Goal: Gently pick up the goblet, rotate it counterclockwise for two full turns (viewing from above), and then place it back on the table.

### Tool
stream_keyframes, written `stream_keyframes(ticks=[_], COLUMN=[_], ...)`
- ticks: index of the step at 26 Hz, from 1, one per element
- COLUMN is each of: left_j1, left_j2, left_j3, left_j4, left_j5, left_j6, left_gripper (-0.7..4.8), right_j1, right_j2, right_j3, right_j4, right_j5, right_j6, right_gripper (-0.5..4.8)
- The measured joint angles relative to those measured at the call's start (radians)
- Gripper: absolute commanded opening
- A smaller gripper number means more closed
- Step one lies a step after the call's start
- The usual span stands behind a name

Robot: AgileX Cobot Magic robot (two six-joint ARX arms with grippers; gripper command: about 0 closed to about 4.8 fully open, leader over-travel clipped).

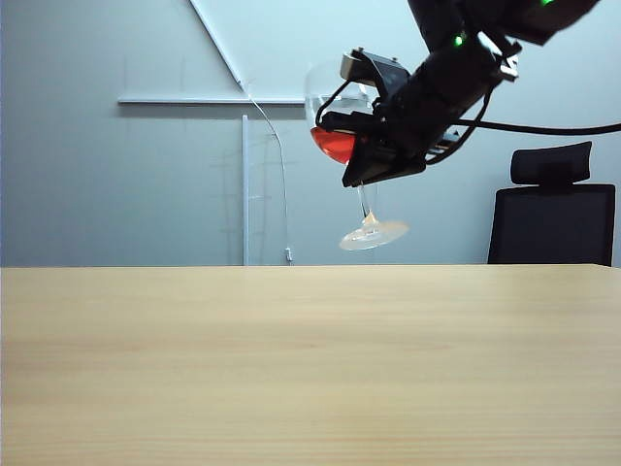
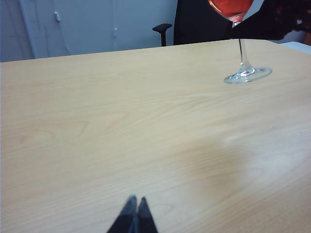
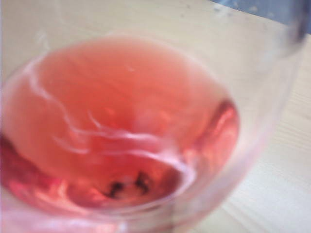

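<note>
Right hand (image 1: 374,146) is up in the air over the far part of the counter (image 1: 310,369), clenched on the goblet (image 1: 340,116) w/ its fingers around the bottom of the bowl. Goblet hangs clear of the counter, tilted, foot lower and swung toward the right in the exterior view. Red liquid sits in the bowl bottom; right wrist cam is filled by it, blurred. Left hand (image 2: 133,216) sits low over the near counter, well apart from the goblet, tips pressed together, clenched on nothing. Black office chair (image 1: 553,214) behind the counter at right.
</note>
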Motion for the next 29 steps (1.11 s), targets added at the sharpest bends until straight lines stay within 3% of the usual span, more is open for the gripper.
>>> stream_keyframes(ticks=[6,10,15,18,22,29], left_j1=[0.000,0.000,0.000,0.000,0.000,0.000], left_j2=[0.000,0.000,0.000,0.000,0.000,0.001], left_j3=[0.000,0.000,0.000,0.000,0.000,0.000], left_j4=[0.000,0.000,0.000,0.000,0.000,0.000], left_j5=[0.000,0.000,0.000,0.000,0.000,0.000], left_j6=[0.000,0.000,0.000,0.000,0.000,0.000], left_gripper=[-0.05,-0.05,-0.05,-0.05,-0.05,-0.05], right_j1=[0.003,0.033,0.068,0.069,0.069,0.068], right_j2=[0.000,-0.001,-0.001,-0.001,-0.002,-0.037], right_j3=[0.065,0.085,0.085,0.085,0.085,0.042], right_j4=[-0.169,-0.287,-0.319,-0.314,-0.250,-0.143], right_j5=[-0.023,-0.020,-0.025,-0.108,-0.241,-0.310], right_j6=[-0.147,-0.336,-0.464,-0.555,-0.587,-0.579], right_gripper=[-0.06,-0.06,-0.06,-0.06,-0.06,-0.06])
